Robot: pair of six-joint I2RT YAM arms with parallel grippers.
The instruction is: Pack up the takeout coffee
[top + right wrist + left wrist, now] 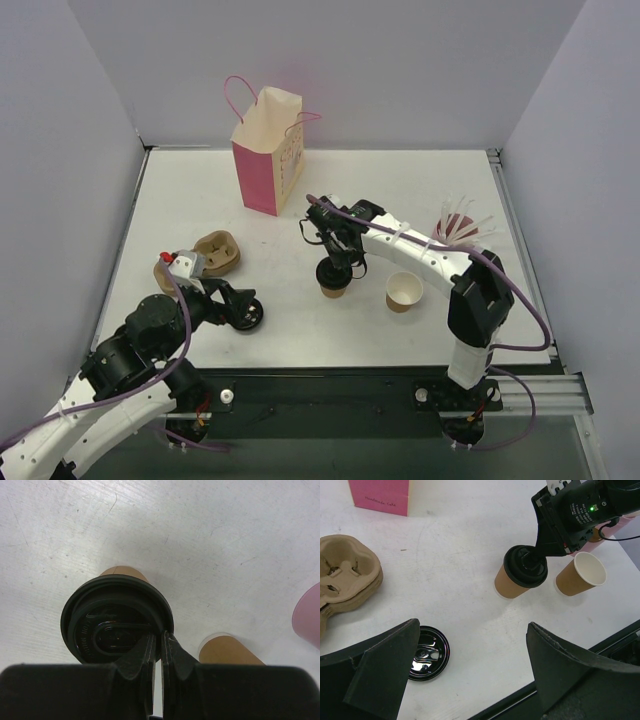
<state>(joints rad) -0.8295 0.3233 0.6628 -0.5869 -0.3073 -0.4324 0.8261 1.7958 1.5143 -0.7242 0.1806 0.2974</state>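
The takeout coffee (333, 283) stands upright on the counter (420, 180), near the middle and toward the front. It is well apart from the pink-and-cream paper bag (268, 150), which stands open at the back. Its black lid is on and looks seated all round the rim in the right wrist view. That part of the job appears done, though I cannot tell whether the lid is pressed fully home. The right hand (159, 640) has its fingers closed together with nothing between them. Their tips rest on top of the lid near its edge, so it is pressing or touching rather than holding the cup. The left hand (472, 625) is spread wide and holds nothing, hovering well above the counter near a loose black lid (426, 653) lying flat. A second brown cup (580, 574) without a lid stands just beside the coffee, not touching it. A stack of moulded cardboard cup carriers (345, 575) lies to the left. What is left, by my reading, is most of the packing. The coffee has not been gripped or lifted, and nothing shows inside the bag from here. The right hand would have to open, take the cup by its side and carry it back to the bag.
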